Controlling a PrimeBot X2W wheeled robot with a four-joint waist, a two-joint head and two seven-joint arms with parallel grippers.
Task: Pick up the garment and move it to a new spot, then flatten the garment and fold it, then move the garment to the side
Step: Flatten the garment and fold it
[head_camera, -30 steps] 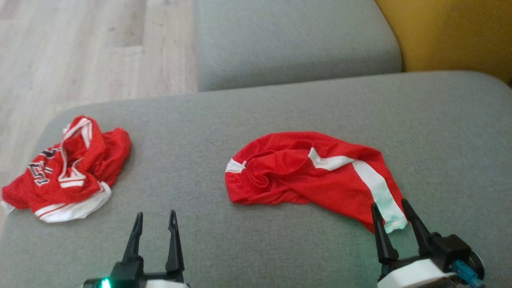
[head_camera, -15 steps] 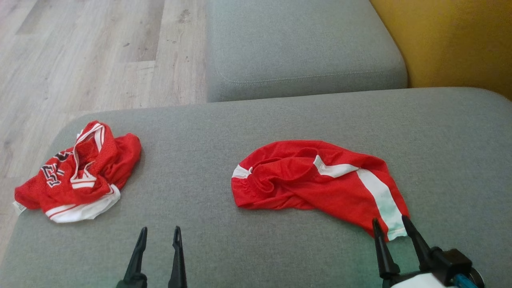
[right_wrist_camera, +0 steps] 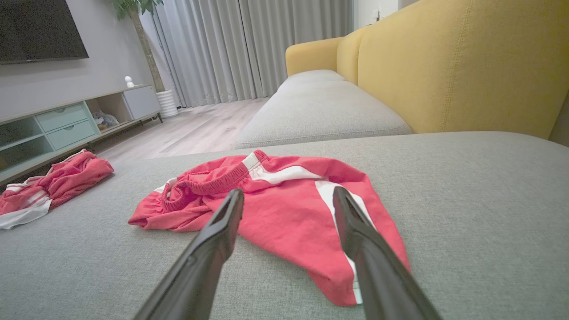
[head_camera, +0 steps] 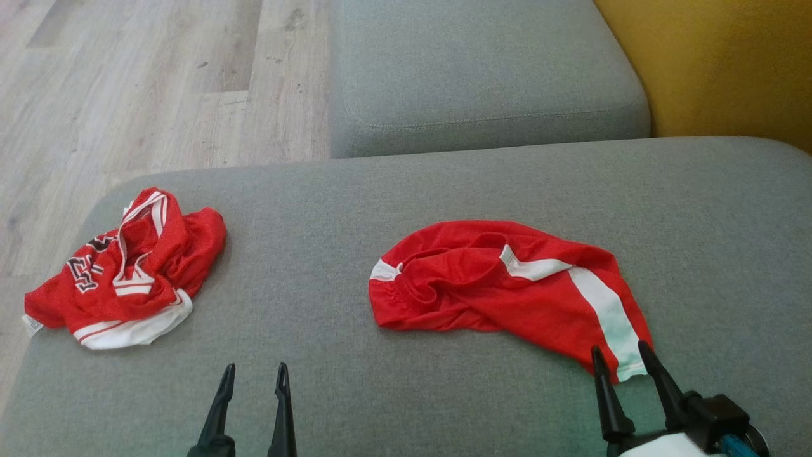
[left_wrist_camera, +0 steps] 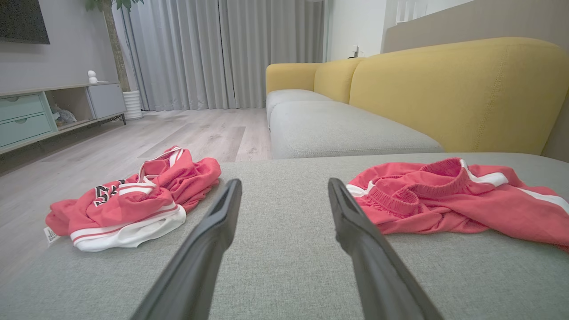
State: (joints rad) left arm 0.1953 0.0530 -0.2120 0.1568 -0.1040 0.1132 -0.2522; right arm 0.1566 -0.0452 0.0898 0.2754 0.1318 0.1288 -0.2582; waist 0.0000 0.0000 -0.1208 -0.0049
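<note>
Item: red shorts, crumpled, white side stripe, elastic waistband bunched at their 9 o'clock end. They lie mid-cushion, hem just at 12 o'clock of my right gripper, whose fingers are apart and empty. My left gripper is likewise spread and empty. Jersey at its 10 o'clock.

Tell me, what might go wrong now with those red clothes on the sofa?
1. The shorts lie bunched; the open right tool, at their striped hem, may pinch just one layer, so they lift twisted.
2. The jersey sits at the edge of the seat, above the floor; the open left tool could nudge it off.
</note>
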